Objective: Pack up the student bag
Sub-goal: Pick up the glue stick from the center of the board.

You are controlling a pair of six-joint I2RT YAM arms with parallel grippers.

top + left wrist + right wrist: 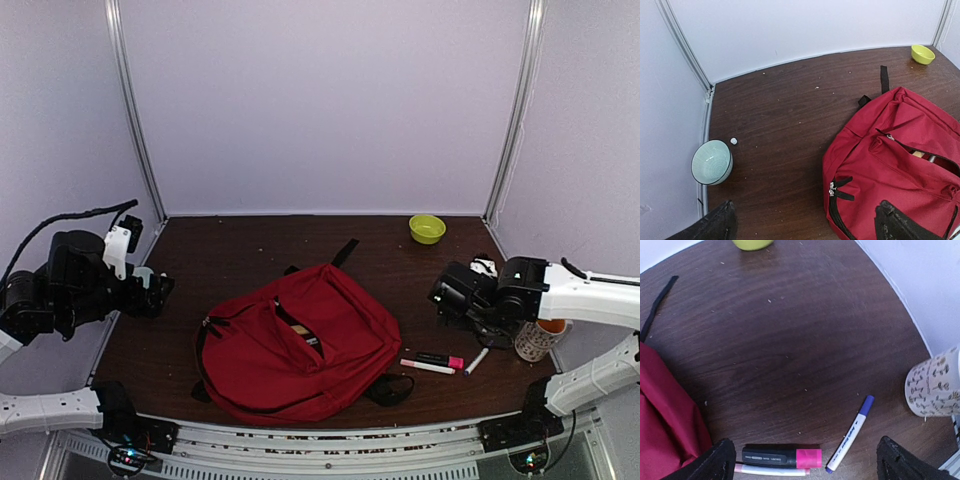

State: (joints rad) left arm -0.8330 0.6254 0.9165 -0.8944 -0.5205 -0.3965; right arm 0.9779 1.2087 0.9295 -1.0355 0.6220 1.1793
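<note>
The student bag [300,345] is a large dark-red backpack lying flat in the middle of the table, also seen in the left wrist view [900,160] and at the left edge of the right wrist view [662,415]. One zip slit on its top face gapes, with something pale showing inside. My left gripper [158,290] hangs open to the bag's left, above the table [807,225]. My right gripper [442,296] is open too, over a black-and-pink highlighter [782,457], a thin white-and-pink pen [771,470] and a white-and-blue marker [850,434], holding nothing [805,465].
A patterned cup [935,387] stands by the right wall. A yellow-green bowl [427,228] sits at the back right. A pale teal bowl [712,162] and a small white bit [733,141] lie by the left wall. Walls close in three sides.
</note>
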